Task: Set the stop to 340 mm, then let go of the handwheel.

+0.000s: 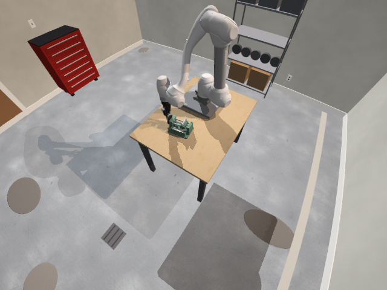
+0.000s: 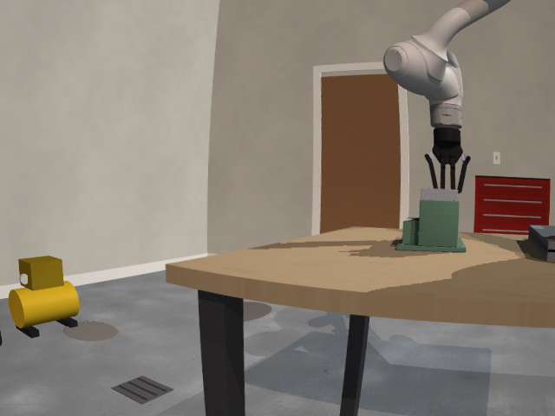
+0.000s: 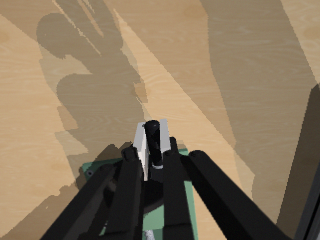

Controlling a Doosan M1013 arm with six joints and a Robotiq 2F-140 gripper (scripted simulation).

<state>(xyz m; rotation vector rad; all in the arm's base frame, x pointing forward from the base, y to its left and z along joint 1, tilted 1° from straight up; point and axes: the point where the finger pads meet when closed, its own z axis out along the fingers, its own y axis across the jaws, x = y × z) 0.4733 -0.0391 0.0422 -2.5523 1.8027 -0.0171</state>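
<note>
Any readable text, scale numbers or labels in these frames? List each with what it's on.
None readable.
Green stop fixture: any scale marks are too small to make out in the top view; the wrist view is blocked by the gripper, shut on the black handwheel grip.
Red tool chest: no label visible.

1. A red tool chest stands against my far wall.
2. A shelf rack holds brown boxes.
3. A yellow tank sits on the floor.
4. A brown door is shut.

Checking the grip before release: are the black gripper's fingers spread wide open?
No: the black gripper has its fingers closed on the black handwheel knob.
</note>
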